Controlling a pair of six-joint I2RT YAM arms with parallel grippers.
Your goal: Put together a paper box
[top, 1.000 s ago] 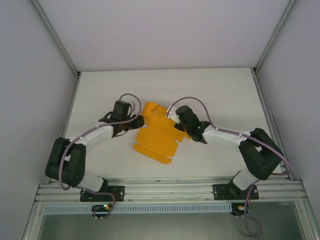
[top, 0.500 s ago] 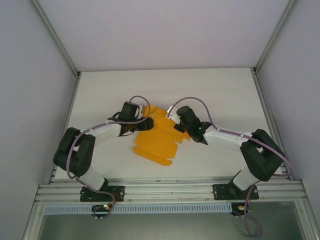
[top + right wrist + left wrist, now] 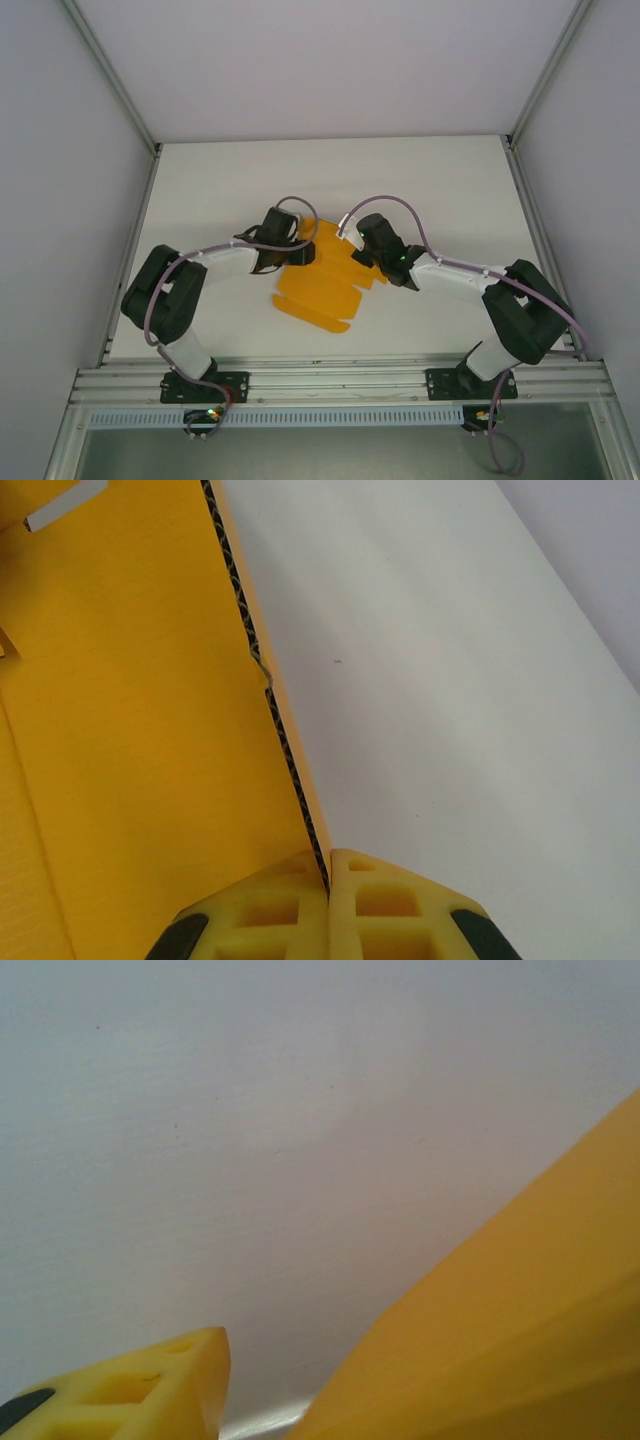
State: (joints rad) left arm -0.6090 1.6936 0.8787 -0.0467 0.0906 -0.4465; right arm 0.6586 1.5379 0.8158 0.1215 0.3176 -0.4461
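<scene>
The paper box [image 3: 318, 282] is an orange-yellow sheet at the centre of the frame on the white tabletop [image 3: 450, 180], between my 2 hands. My right hand [image 3: 328, 905] is pressed together on the sheet's corrugated edge, at the bottom of its wrist view. My left hand [image 3: 297, 250] sits at the sheet's upper left edge. It is spread, not pinching.
</scene>
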